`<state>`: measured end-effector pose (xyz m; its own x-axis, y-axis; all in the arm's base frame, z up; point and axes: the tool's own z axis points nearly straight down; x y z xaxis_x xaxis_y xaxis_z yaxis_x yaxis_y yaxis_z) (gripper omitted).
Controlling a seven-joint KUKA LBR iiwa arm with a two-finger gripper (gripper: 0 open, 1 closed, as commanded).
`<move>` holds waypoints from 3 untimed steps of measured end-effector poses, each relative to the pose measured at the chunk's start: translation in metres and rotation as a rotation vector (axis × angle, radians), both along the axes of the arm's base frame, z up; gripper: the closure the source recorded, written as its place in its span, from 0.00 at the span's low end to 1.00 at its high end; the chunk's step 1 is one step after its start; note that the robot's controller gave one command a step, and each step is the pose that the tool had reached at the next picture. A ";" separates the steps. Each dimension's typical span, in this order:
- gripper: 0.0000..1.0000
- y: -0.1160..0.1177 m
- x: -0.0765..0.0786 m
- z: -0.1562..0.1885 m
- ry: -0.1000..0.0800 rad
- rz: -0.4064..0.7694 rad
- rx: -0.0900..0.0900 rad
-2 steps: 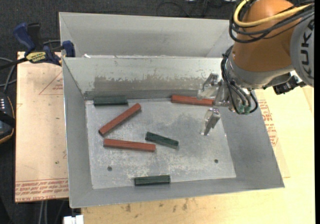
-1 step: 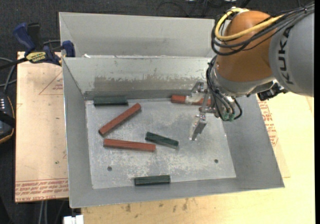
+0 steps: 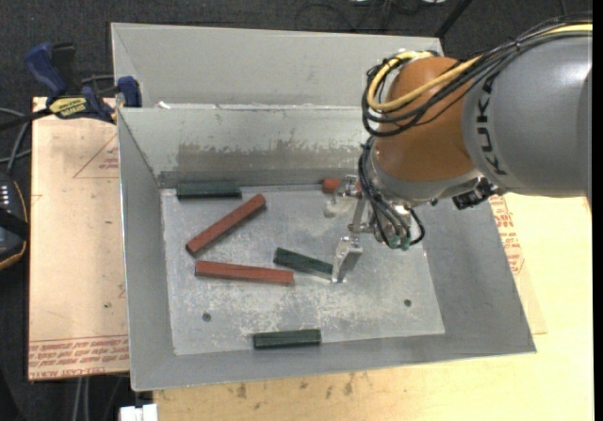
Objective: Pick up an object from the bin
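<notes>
Grey bin, arm down over centre

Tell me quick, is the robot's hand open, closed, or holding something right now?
Hand: open or closed cannot be told; it is down at the right end of the short dark green flat bar near the middle of the bin.

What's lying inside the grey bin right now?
Three dark green bars: at the back wall, in the middle and at the front; two reddish-brown bars; a small red piece. The gripper and arm hide whatever lies beneath them.
</notes>
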<state>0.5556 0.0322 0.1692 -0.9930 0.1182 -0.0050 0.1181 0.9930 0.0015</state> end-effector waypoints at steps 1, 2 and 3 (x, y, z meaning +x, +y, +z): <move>0.00 0.020 -0.007 -0.038 0.008 0.104 -0.001; 1.00 0.004 0.023 -0.090 -0.019 0.195 0.001; 1.00 0.004 0.023 -0.090 -0.019 0.195 0.001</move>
